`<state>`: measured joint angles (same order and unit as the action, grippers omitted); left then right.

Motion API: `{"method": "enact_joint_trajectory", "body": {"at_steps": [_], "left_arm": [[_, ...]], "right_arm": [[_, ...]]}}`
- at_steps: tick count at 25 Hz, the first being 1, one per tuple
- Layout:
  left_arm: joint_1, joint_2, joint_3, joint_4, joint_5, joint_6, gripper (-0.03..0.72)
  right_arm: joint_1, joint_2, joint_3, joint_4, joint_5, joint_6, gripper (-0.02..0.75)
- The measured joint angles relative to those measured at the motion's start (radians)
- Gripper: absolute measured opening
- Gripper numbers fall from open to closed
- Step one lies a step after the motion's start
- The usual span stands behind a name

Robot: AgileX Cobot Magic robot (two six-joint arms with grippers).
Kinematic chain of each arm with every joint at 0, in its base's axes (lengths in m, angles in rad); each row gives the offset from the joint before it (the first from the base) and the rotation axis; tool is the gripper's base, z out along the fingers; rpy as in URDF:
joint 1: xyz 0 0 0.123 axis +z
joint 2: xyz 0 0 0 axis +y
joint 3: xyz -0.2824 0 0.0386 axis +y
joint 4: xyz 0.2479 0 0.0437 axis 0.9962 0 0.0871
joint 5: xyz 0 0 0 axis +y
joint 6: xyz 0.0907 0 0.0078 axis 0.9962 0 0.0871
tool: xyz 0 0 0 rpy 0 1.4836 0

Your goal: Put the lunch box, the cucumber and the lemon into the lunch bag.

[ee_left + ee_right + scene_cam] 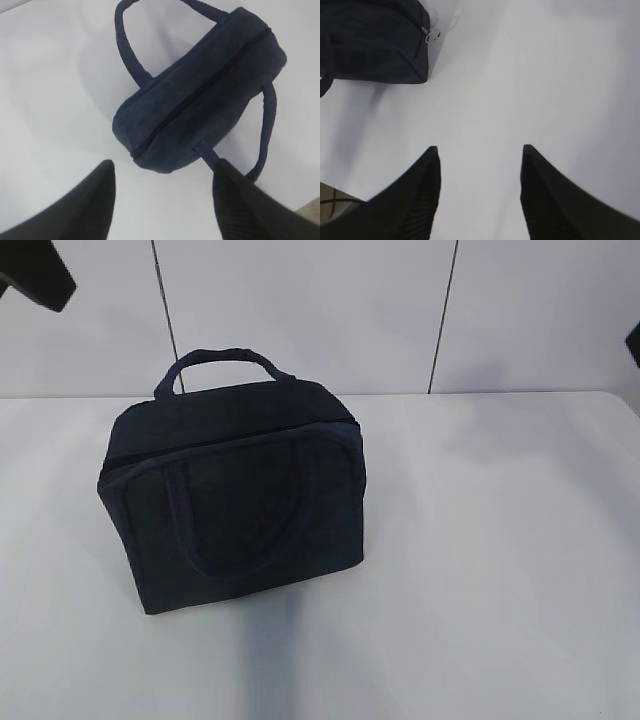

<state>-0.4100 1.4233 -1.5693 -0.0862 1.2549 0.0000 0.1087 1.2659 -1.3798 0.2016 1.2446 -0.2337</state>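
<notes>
The dark navy lunch bag (235, 505) stands on the white table, left of the middle, and its top zipper (200, 90) runs shut along the whole length. One loop handle (220, 360) sticks up at the back and the other sticks out from the front. The silver ring pull (434, 36) hangs at the bag's end. My left gripper (163, 161) hovers open above one end of the bag (200, 95), holding nothing. My right gripper (479, 147) is open over bare table, well away from the bag (375, 45). The lunch box, the cucumber and the lemon are out of view.
The white table (500, 540) stretches bare to the right of the bag and in front of it. A pale panelled wall (350, 310) rises behind it. Dark arm parts show at the upper left corner (35, 270) and the right edge (634, 340). The table's edge (340, 197) lies near my right gripper.
</notes>
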Motion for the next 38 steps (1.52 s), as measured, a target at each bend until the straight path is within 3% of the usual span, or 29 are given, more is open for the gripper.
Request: {"method": "enact_joint_trajectory", "body": {"at_steps": [21, 38], "left_arm": [[0.0, -0.542, 0.322, -0.017, 0.006, 0.028, 0.359], [0.0, -1.114, 0.641, -0.023, 0.019, 0.066, 0.279]], "right_arm": [[0.0, -0.6, 0.243, -0.021, 0.018, -0.035, 0.375], [0.0, -1.069, 0.55, -0.025, 0.026, -0.058, 0.375]]}}
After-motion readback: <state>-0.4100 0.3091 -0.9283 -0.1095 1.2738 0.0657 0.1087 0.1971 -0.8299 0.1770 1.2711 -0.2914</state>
